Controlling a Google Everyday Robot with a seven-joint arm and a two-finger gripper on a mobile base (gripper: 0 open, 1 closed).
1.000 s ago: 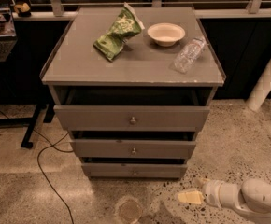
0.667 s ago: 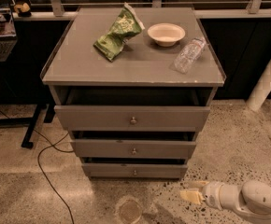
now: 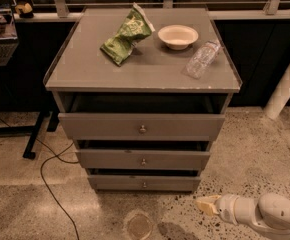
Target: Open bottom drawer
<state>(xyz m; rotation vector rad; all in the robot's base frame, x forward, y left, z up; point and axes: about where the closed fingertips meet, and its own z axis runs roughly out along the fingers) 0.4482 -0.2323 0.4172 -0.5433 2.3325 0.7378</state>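
The grey cabinet has three drawers. The bottom drawer [image 3: 144,183] is the slimmest front, low near the floor, with a tiny round metal knob [image 3: 144,185] at its centre. It stands pulled out a little, as do the two larger drawers above it. My gripper [image 3: 205,204] is at the lower right, near floor level, to the right of and slightly below the bottom drawer, apart from it. Its yellowish tip points left toward the cabinet. The white arm [image 3: 265,215] runs off the right edge.
On the cabinet top [image 3: 85,69] lie a green snack bag [image 3: 126,34], a white bowl [image 3: 177,36] and a clear plastic bottle [image 3: 201,59]. A black cable [image 3: 50,179] trails on the floor at left. A round floor mark [image 3: 138,226] lies below the cabinet. A white post [image 3: 287,81] stands at right.
The gripper has barely moved. The drawers have not moved.
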